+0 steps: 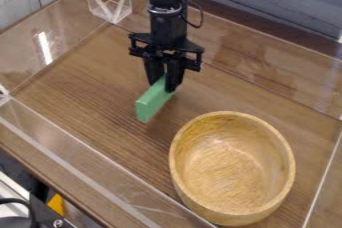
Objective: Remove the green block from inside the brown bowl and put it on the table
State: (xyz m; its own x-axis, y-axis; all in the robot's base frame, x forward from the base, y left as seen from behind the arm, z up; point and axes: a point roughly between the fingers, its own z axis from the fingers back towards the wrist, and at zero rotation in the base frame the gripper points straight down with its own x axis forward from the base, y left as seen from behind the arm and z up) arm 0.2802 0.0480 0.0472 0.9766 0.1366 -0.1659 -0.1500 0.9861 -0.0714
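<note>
dark wood-grain table [80, 102], clear acrylic walls [54, 32], grey backdrop.

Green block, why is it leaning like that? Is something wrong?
Nothing is broken or spilled. The green block tilts because the hand is shut on its upper end while its lower end is down at the table, beside the empty brown bowl.

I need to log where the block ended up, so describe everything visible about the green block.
The green block is a thin, bright green rectangular bar, plain and matte. It is out of the wooden bowl, up and to its left, tilted, with its lower end down by the dark wood-grain table. Its upper end sits between the fingers of the black tool, which is shut on it and points straight down.
</note>
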